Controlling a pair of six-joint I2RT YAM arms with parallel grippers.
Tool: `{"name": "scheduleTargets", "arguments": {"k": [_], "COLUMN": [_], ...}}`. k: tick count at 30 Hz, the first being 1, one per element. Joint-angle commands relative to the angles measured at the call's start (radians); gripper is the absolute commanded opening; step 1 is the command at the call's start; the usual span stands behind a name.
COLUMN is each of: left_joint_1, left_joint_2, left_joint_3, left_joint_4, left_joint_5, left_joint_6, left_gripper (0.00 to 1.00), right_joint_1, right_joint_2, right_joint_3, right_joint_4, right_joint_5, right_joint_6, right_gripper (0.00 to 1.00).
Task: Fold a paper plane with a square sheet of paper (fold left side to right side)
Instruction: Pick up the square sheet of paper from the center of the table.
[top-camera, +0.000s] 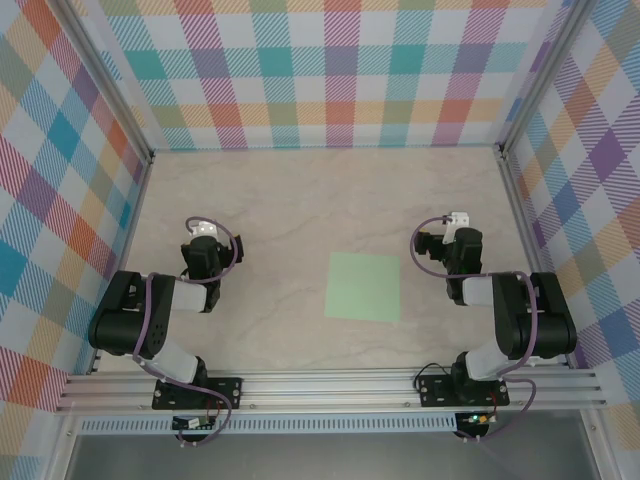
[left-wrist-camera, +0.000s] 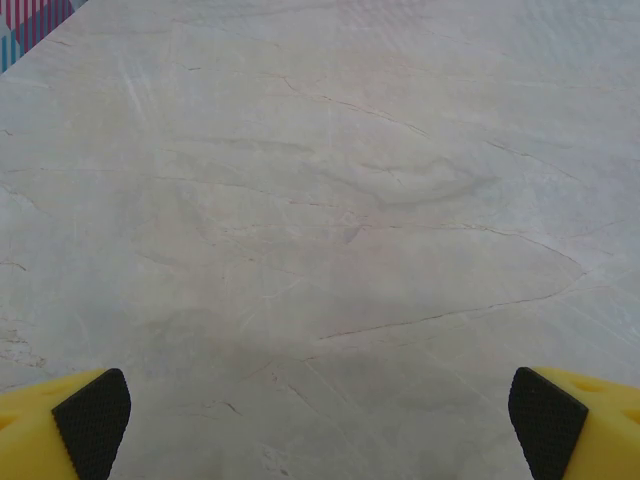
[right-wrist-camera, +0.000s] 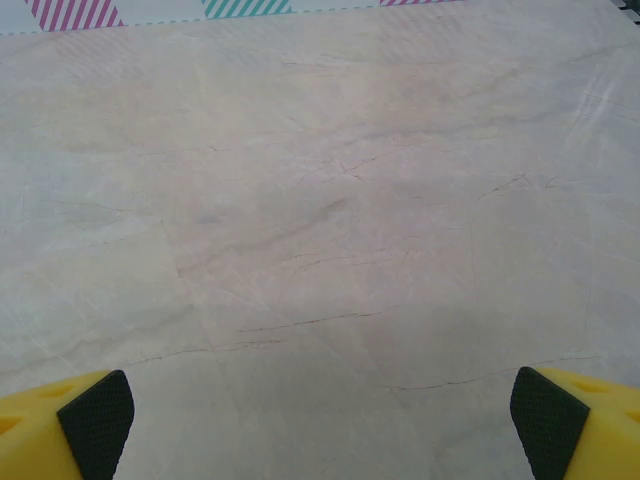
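At far left, a checked wall panel in many colours (top-camera: 50, 200), meeting the pale marbled stone-look desk (top-camera: 300, 190) along a metal-framed edge. Beside it, the black left arm (top-camera: 150, 320) folded back close to the near aluminium rail (top-camera: 330, 385). Left claw (top-camera: 203, 228) spread wide, gripping nothing, with yellow fingers tipped by black pads (left-wrist-camera: 92, 420) at the two bottom corners of the left wrist view and bare veined desk between them.

Open desk from there to the thin pale mint-green square sheet of paper (top-camera: 364, 286): flat, unfolded, plain, right of centre, all four edges lying down. Left edge well apart from the left arm; right edge near the right arm (top-camera: 520, 320); near edge short of the rail; wide free surface beyond the far edge up to the back wall.

Right claw (top-camera: 460, 218) likewise wide open and empty, just right of the sheet, black-padded yellow fingers (right-wrist-camera: 548, 420) apart over bare desk.
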Motion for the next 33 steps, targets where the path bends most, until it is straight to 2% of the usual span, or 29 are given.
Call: {"name": "scheduleTargets", "arguments": {"k": [1,21,24,27,29,33], "left_joint_1": [0.006,0.007,0.007,0.007,0.006,-0.02], "left_joint_2": [-0.003,-0.021,-0.157,-0.286,-0.311,-0.266], "left_joint_3": [0.017,0.023,0.102,0.235,0.34,0.496], "left_joint_4": [0.031,0.008,-0.243,-0.546,-0.751,-0.953], "left_joint_5": [0.01,0.0,-0.004,-0.011,0.067,0.309], "left_joint_6": [-0.003,-0.006,-0.009,-0.124,-0.202,-0.32], "left_gripper": [1.0,1.0,1.0,1.0,1.0,1.0], "right_joint_1": [-0.004,-0.006,-0.005,-0.005,-0.006,-0.004], "right_joint_2": [-0.001,-0.005,-0.106,-0.254,-0.345,-0.404], "right_joint_3": [0.005,0.008,0.074,0.131,0.159,0.278], "right_joint_4": [0.047,0.043,-0.171,-0.403,-0.527,-0.879], "right_joint_5": [-0.021,-0.009,0.014,0.002,0.01,-0.013], "right_joint_6": [0.003,0.006,0.017,0.024,0.079,0.207], "right_gripper": [1.0,1.0,1.0,1.0,1.0,1.0]}}
